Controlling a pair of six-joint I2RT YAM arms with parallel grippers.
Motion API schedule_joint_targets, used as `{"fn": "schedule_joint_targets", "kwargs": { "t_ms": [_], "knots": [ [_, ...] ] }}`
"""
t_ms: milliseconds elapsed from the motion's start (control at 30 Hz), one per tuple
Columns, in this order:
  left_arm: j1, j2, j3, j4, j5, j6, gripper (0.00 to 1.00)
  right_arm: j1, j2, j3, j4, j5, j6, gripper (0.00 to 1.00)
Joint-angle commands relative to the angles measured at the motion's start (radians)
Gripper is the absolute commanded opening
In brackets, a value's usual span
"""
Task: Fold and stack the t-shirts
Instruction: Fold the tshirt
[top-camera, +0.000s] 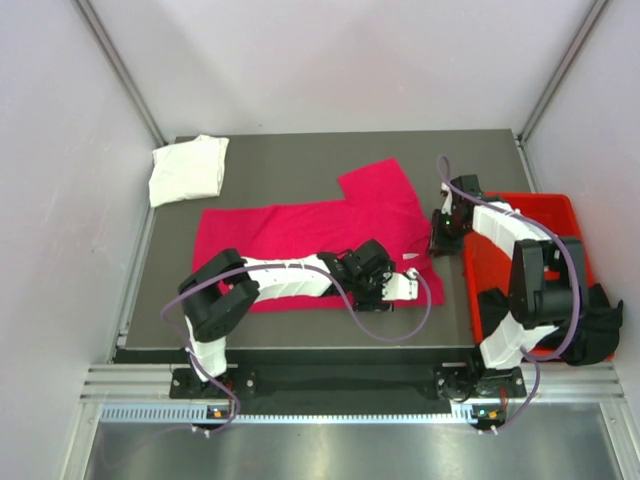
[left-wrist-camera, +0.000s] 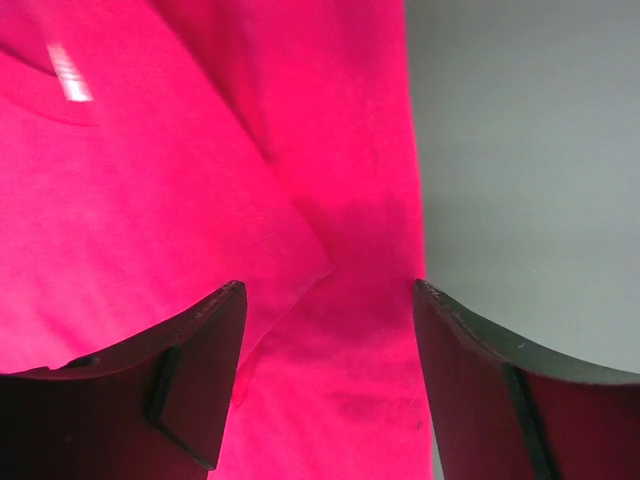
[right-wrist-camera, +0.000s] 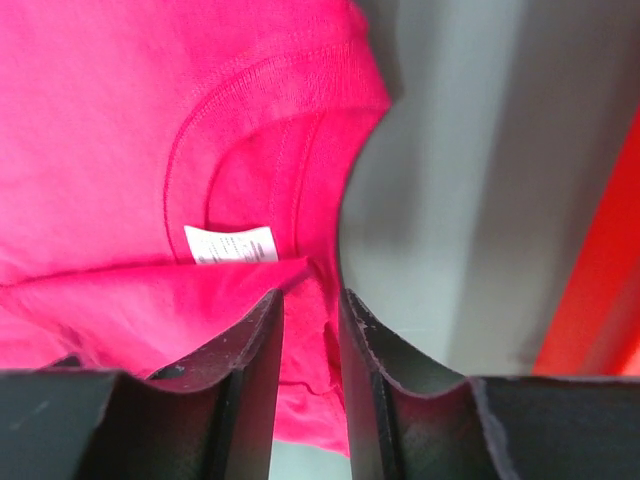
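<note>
The pink t-shirt (top-camera: 300, 235) is soft, matt knit cloth with a stitched collar; the white t-shirt (top-camera: 187, 170), upper left, is likewise cloth. The surface (top-camera: 330, 150) looks smooth matt grey; the red bin (top-camera: 545, 205) is glossy plastic.

Left arm (top-camera: 290, 278) stretches low to the right, fingers (left-wrist-camera: 200, 380) spread wide; right arm (top-camera: 500, 230) reaches forward, fingers (right-wrist-camera: 250, 380) closing on shirt (right-wrist-camera: 100, 120).

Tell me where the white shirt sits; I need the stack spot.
In the top view, the folded white t-shirt lies at the far left corner of the table, apart from the spread pink t-shirt.
</note>
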Motion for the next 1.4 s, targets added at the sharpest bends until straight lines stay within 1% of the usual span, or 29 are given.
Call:
{"fn": "schedule_joint_targets", "kwargs": {
  "t_ms": [0,200,333,433,467,533,567,667,800,933,1067,1200,1367],
  "knots": [
    [0.004,0.027,0.027,0.020,-0.025,0.023,0.71,-0.004,0.014,-0.017,0.047,-0.038,0.001,0.29],
    [0.003,0.008,0.003,0.066,-0.081,0.031,0.69,-0.005,0.036,-0.024,0.055,-0.028,0.004,0.30],
    [0.003,-0.021,0.004,0.048,-0.052,0.036,0.69,-0.005,0.040,-0.021,0.061,-0.037,0.004,0.27],
    [0.004,-0.023,0.029,-0.007,0.006,0.040,0.69,-0.005,0.045,-0.019,0.059,-0.032,0.004,0.19],
    [0.004,-0.025,0.032,-0.045,0.027,0.042,0.69,-0.004,0.042,-0.021,0.058,-0.028,0.004,0.14],
    [0.004,-0.037,0.034,-0.072,0.087,0.049,0.70,-0.008,0.031,-0.019,0.058,-0.026,0.004,0.10],
    [0.004,-0.041,0.035,-0.089,0.104,0.054,0.70,-0.009,0.028,-0.016,0.055,-0.023,0.002,0.06],
    [0.007,-0.055,0.053,-0.106,0.136,0.048,0.70,-0.010,0.019,-0.010,0.046,-0.014,0.005,0.00],
    [0.038,-0.042,0.087,-0.087,0.130,0.019,0.69,-0.012,0.005,-0.010,0.038,-0.011,0.004,0.00],
    [0.043,0.008,0.095,-0.044,0.025,0.043,0.66,-0.012,-0.013,-0.010,0.029,-0.006,0.005,0.00],
    [0.041,0.057,0.096,-0.040,-0.003,0.071,0.62,-0.012,-0.029,-0.007,0.020,-0.002,0.002,0.00],
    [0.041,0.070,0.107,-0.037,0.008,0.062,0.61,-0.012,-0.038,-0.007,0.015,0.000,0.004,0.00],
    [0.041,0.097,0.141,-0.061,0.072,0.030,0.60,-0.010,-0.041,0.001,0.006,0.006,0.002,0.00]
  ]
}}
